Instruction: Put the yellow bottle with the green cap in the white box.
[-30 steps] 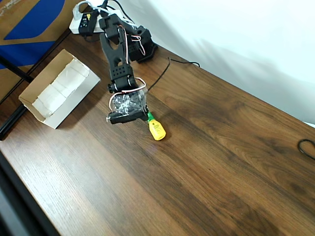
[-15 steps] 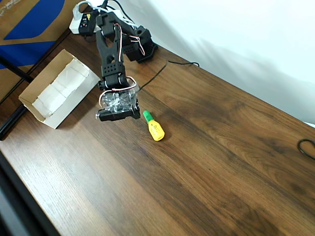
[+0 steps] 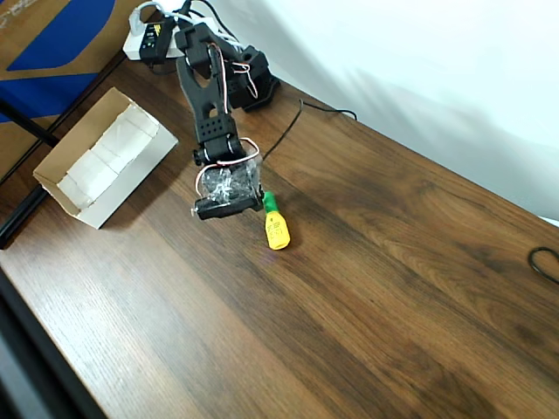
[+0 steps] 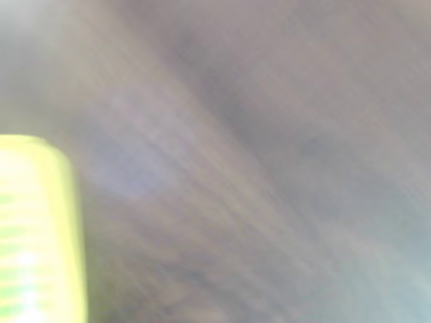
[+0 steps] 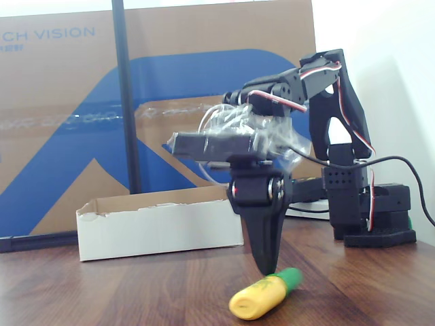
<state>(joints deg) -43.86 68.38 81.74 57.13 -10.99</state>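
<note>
So the yellow bottle with the green cap [image 5: 264, 293] is lying on its side on the wooden bench [image 5: 102, 292], nearest the fixed view. Right behind its cap end, the claw [image 5: 266, 261] points down, fingers together, holding nothing. The white box [image 5: 160, 223] sits further back, well apart.

The desk [image 3: 376, 262] is dark brown wood-grain, smooth with a faint sheen. The yellow bottle with the green cap [image 3: 277, 228] looks like smooth, slightly glossy plastic, in the fixed view too [image 5: 262, 294]. The white box [image 3: 105, 170] is matt cardboard, white outside with raw tan edges, its rim roughly torn in the fixed view [image 5: 160, 221]. The gripper [image 5: 264, 261] is matt black plastic, and crinkled clear film [image 5: 248, 129] wraps the arm above it, catching the light.
</note>
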